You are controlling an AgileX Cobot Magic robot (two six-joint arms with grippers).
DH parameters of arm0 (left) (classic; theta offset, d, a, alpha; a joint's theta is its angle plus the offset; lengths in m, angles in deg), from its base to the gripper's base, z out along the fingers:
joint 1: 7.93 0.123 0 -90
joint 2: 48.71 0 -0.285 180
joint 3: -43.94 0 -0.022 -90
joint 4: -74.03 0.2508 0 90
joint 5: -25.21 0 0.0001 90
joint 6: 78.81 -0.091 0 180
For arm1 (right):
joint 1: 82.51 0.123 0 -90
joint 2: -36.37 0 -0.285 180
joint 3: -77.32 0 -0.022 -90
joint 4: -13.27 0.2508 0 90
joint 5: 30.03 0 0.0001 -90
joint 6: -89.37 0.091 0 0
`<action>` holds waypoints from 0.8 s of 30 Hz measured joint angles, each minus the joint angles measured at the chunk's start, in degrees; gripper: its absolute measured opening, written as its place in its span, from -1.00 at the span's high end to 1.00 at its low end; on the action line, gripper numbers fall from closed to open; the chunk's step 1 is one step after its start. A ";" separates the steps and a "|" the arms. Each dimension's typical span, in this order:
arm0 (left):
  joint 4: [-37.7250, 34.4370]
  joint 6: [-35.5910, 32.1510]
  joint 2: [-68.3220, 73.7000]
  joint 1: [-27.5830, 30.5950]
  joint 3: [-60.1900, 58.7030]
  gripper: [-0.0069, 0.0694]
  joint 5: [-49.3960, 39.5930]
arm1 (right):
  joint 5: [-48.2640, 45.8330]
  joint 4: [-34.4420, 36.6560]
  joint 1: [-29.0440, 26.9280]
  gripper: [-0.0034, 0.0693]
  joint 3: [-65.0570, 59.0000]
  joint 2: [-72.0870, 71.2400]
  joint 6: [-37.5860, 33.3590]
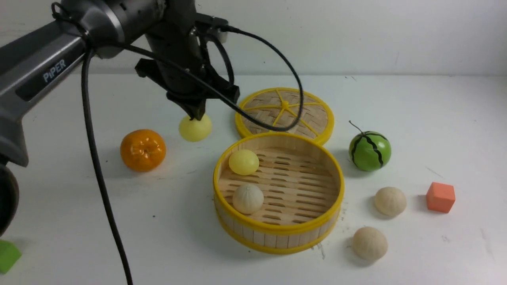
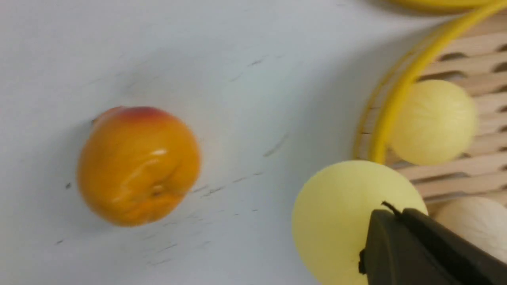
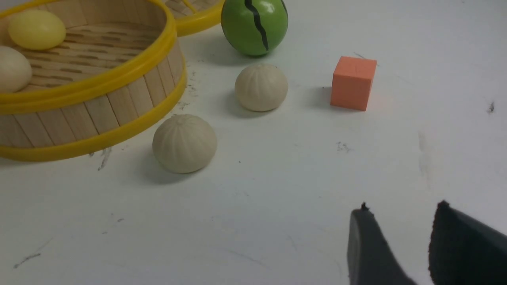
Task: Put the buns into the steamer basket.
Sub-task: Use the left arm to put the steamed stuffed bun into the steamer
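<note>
Left arm (image 1: 51, 71) slants in from 9 o'clock, wrist down; left end effector (image 1: 197, 115) pinching pale yellow bun (image 1: 195, 128) at 10 o'clock of steamer basket (image 1: 277, 230). Right end effector (image 3: 402, 206) spread above desk (image 3: 257, 206).

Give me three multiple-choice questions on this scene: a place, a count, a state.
1. Where is the lid? A in the basket; B on the table behind the basket; C beside the orange.
2. How many buns lie in the basket? A one; B four; C two.
3. The left hand is: A shut on a yellow bun; B open; C shut on the orange.
Answers: 1 B, it lies flat beyond the far rim. 2 C, one yellow, one pleated. 3 A, it pinches the bun's top.
</note>
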 joint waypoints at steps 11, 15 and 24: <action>2.20 -1.33 7.92 -9.26 0.00 0.85 12.67 | 0.00 0.00 0.00 0.24 0.00 0.00 0.00; 4.03 -1.22 10.56 -8.75 0.00 0.85 16.94 | 0.00 0.00 0.00 0.24 0.00 0.00 0.00; 4.67 -0.15 14.33 -8.40 0.00 0.33 22.96 | 0.05 0.00 0.00 0.24 0.00 0.00 0.00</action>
